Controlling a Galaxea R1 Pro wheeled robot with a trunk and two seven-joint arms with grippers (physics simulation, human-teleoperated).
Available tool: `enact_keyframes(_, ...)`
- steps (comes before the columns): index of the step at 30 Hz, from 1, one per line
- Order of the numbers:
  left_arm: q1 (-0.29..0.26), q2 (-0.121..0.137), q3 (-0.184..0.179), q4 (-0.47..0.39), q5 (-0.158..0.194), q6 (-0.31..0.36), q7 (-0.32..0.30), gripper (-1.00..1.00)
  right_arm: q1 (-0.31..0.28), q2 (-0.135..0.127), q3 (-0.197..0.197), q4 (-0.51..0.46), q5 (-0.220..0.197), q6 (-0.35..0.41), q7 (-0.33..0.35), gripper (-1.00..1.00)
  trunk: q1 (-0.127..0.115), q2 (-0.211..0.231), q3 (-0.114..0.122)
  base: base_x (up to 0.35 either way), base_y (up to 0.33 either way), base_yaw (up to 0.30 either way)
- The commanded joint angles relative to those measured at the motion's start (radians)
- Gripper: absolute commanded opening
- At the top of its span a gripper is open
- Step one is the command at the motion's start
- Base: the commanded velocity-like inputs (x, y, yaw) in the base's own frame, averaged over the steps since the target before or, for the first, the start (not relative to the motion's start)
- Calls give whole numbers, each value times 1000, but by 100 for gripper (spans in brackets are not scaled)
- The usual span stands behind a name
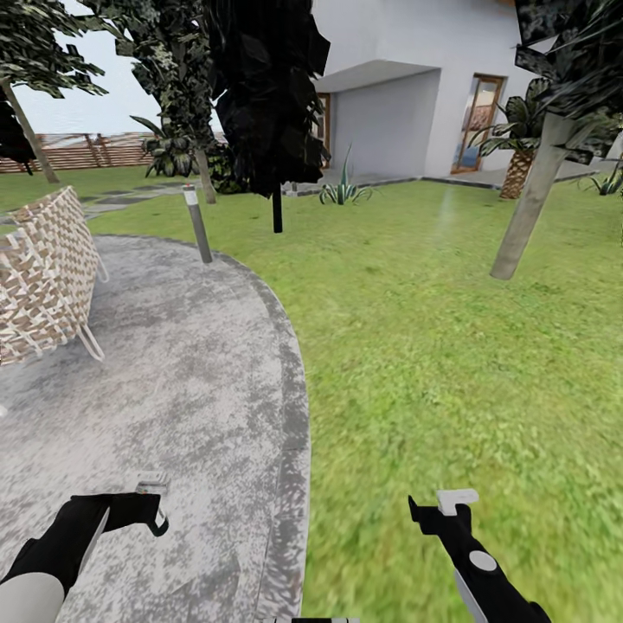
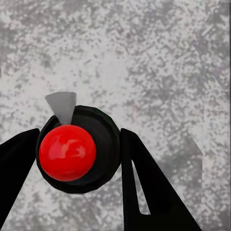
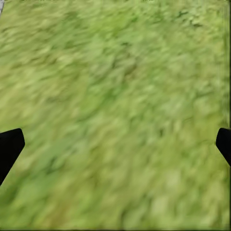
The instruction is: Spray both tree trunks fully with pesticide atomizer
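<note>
The floor [image 1: 173, 372] lies at the left, the grass [image 1: 450, 346] to its right. A woven chair [image 1: 43, 277] stands at the floor's left edge and a bollard [image 1: 198, 223] at its far edge. One tree trunk [image 1: 529, 208] rises from the grass at far right, with the house [image 1: 415, 86] behind it.

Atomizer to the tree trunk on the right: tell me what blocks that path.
Nothing visible does. The atomizer sits between the left gripper fingers over the concrete floor; open grass lies up to the tree trunk.
</note>
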Motion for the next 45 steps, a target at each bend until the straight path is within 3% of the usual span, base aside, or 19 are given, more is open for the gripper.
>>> enact_keyframes(1, 0, -1, 5, -2, -10, 4, -10, -100, 0, -1, 0, 20, 1, -6, -2, 100, -1, 0, 5, 0, 0, 0)
enact_keyframes(5, 0, -1, 5, 1, -11, 5, -10, -100, 0, -2, -1, 105, 1, -77, -4, 100, -2, 1, 26, 0, 0, 0)
enact_keyframes(9, 1, 0, 5, 8, -12, 4, -7, -100, 0, -2, -1, 264, 1, -264, -2, 100, -4, 2, 46, 0, 0, 0)
enact_keyframes(12, 9, 0, 5, 10, -12, 3, -7, -100, 0, -1, -1, 329, 1, -335, -1, 100, -6, 3, 58, 0, 0, 0)
enact_keyframes(20, 25, -2, 4, 12, -12, 2, 7, -100, 0, -8, -3, 348, -1, -357, -10, 100, -9, 4, 89, 0, 0, 0)
enact_keyframes(21, 35, -11, 2, 12, -10, -1, 68, -100, 0, -38, -4, 389, -5, -356, -59, 100, -10, 5, 93, 0, 0, 0)
enact_keyframes(45, 36, -14, 1, 12, -2, -4, 75, -100, 0, -34, -2, 414, -5, -355, -64, 100, -98, 166, 204, 0, 0, 48)
